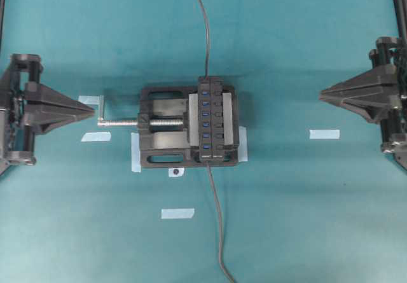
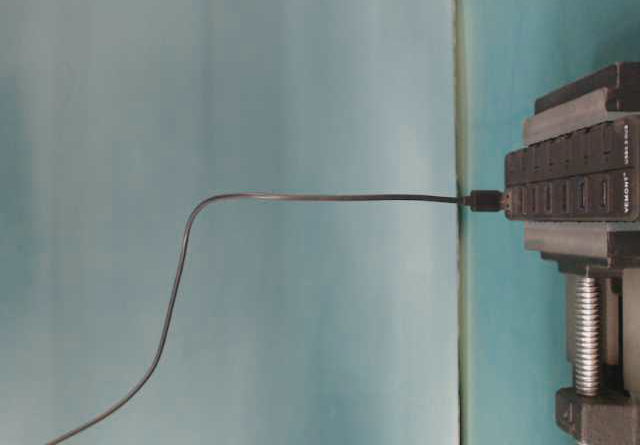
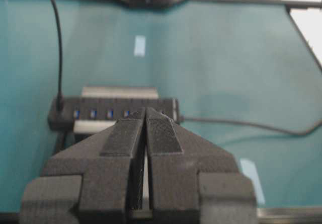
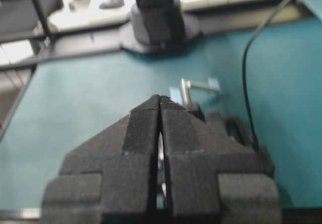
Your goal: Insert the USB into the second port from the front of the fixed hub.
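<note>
USB (image 1: 208, 159): light, rigid plug on limp cable, well apart from both clenched, empty fingers; best pinched at plug body.

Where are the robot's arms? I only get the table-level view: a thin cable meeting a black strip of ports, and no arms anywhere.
Observer: In the overhead view they sit well apart from the hub, with the left fingers on one side and the right fingers on the other.
Operator: Are they holding anything?
Observer: No. The wrist views show both pairs pressed shut with nothing between them.
Operator: Is that thin cable the only one?
Observer: No. A second grey cable leaves the hub's opposite end, towards the bottom of the overhead view.
</note>
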{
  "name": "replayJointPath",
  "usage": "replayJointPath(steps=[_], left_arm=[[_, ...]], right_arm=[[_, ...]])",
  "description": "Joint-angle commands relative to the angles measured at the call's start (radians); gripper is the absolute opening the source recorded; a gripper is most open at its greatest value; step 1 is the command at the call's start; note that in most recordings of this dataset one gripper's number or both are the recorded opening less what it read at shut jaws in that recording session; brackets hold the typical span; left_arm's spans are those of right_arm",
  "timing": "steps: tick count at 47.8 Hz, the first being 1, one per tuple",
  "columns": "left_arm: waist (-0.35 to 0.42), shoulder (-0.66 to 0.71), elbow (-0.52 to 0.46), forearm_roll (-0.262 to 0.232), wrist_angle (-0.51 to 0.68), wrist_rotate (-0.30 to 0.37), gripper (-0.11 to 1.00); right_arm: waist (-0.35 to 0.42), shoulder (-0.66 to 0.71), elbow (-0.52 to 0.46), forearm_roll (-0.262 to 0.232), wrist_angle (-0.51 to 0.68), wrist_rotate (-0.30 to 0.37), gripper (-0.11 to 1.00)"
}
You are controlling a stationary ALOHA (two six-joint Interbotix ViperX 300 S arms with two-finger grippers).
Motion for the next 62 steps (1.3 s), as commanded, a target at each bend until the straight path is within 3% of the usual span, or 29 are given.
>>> replayJointPath(steps=[1, 19, 43, 62], left_arm=[[0.002, 0.012, -0.031, 0.002, 0.021, -0.002, 0.0], [0.003, 0.021, -0.069, 0.002, 0.207, 0.002, 0.0], [0.005, 0.091, -0.098, 0.002, 0.262, 0.003, 0.0], [0.005, 0.138, -0.115, 0.002, 0.261, 0.005, 0.0]], right_arm=[[-0.008, 0.023, -0.041, 0.002, 0.066, 0.015, 0.01], [-0.032, 0.152, -0.112, -0.012, 0.241, 0.014, 0.01], [-0.083, 0.339, -0.224, -0.063, 0.397, 0.008, 0.01], [-0.133, 0.448, -0.301, -0.106, 0.414, -0.002, 0.01]])
